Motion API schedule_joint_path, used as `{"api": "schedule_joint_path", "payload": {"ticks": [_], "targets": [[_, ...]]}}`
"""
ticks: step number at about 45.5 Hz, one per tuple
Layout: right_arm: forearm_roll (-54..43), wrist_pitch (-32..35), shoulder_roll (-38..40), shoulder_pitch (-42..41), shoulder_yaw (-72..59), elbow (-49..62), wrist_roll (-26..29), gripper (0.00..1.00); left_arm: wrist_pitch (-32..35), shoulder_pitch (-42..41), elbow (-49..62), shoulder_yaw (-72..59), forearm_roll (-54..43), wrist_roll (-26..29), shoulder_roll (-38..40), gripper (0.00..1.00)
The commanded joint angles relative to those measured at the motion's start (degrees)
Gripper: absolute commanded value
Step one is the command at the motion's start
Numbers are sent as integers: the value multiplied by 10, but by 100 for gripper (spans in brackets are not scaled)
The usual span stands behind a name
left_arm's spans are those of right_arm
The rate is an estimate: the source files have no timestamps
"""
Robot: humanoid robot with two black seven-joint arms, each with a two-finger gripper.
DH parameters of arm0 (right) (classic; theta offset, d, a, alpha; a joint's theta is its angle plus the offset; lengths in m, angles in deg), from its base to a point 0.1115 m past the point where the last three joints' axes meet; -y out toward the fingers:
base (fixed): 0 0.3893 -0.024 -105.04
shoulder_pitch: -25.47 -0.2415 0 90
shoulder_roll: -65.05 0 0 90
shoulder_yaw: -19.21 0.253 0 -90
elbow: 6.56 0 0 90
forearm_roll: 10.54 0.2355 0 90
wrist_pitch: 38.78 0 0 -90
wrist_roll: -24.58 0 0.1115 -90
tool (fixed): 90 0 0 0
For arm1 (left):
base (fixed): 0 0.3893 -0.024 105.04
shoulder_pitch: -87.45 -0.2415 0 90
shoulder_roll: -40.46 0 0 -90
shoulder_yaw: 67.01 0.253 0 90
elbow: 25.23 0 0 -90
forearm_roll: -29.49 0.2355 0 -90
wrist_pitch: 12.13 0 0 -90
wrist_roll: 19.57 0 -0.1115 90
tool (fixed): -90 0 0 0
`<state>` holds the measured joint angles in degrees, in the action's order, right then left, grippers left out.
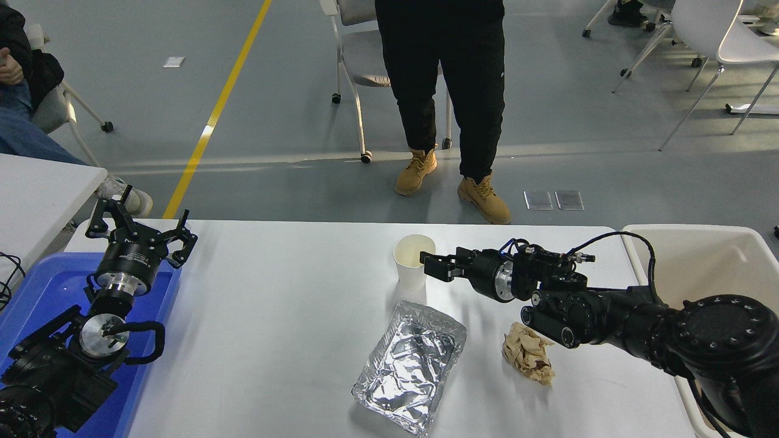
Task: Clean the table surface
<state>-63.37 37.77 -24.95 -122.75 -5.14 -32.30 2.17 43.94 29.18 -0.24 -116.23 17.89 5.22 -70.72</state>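
arms (614,307): blk, round joints | silver wrist rings | blk cables

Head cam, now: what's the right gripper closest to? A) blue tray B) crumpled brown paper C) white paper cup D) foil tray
C: the right gripper sits level with the white paper cup, right beside its right side, while the foil tray and crumpled brown paper lie nearer the camera on the table surface.

Bright, sharp; foil glare, maybe overhead.
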Motion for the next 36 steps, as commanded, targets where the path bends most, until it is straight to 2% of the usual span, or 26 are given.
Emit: {"api": "schedule_joint_path", "payload": {"ticks": [1,19,30,35,36], "targets": [[-1,-1,0,2,-2,0,0,90,0,0,1,0,0,0,0,100],[-2,-1,0,3,-23,-3,0,89,0,0,0,0,0,0,0,100],[-3,-1,0,3,-46,-4,0,82,0,0,0,0,0,0,0,100],[-2,0,0,3,-55,-4,-1,77,0,0,0,0,0,0,0,100],[-3,0,0,3,-58,-4,-1,73,0,0,0,0,0,0,0,100]]}}
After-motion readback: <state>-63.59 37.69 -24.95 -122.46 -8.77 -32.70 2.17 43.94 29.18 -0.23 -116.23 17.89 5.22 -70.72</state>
